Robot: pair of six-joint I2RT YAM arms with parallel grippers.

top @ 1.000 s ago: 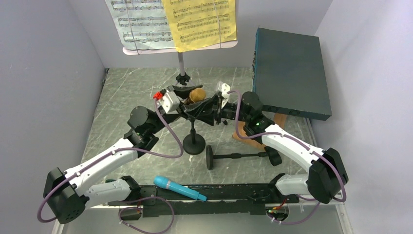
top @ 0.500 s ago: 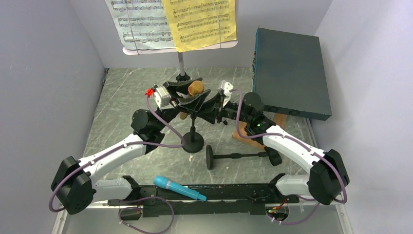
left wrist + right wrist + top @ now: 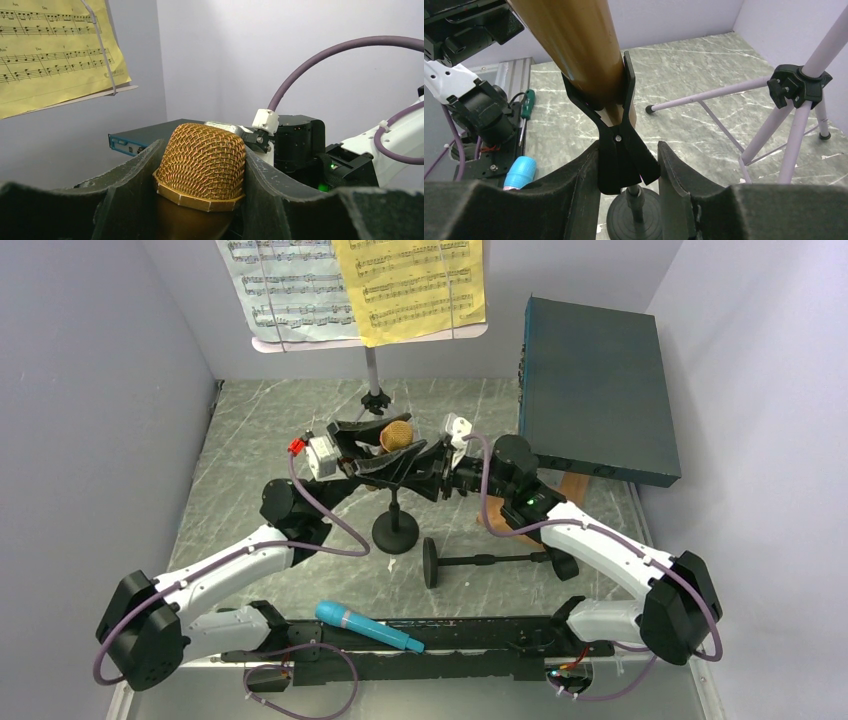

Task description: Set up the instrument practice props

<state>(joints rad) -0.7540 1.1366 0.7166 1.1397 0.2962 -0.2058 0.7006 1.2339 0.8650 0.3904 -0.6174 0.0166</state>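
I am gripping gold microphone (image 3: 397,433), mesh head, bronze body, with left gripper (image 3: 200,172), right gripper (image 3: 628,167) clamping clip of black mic holder (image 3: 618,142).

The grey marbled tabletop (image 3: 250,450) carries an upright black round-based mic holder (image 3: 396,535), a second black holder (image 3: 433,562) lying toppled, and pale lilac tripod legs (image 3: 714,95).

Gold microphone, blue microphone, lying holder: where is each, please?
gold microphone (image 3: 202,160), left wrist view, mesh head.
blue microphone (image 3: 368,628), top external view, handle.
lying holder (image 3: 490,560), top external view, stem.
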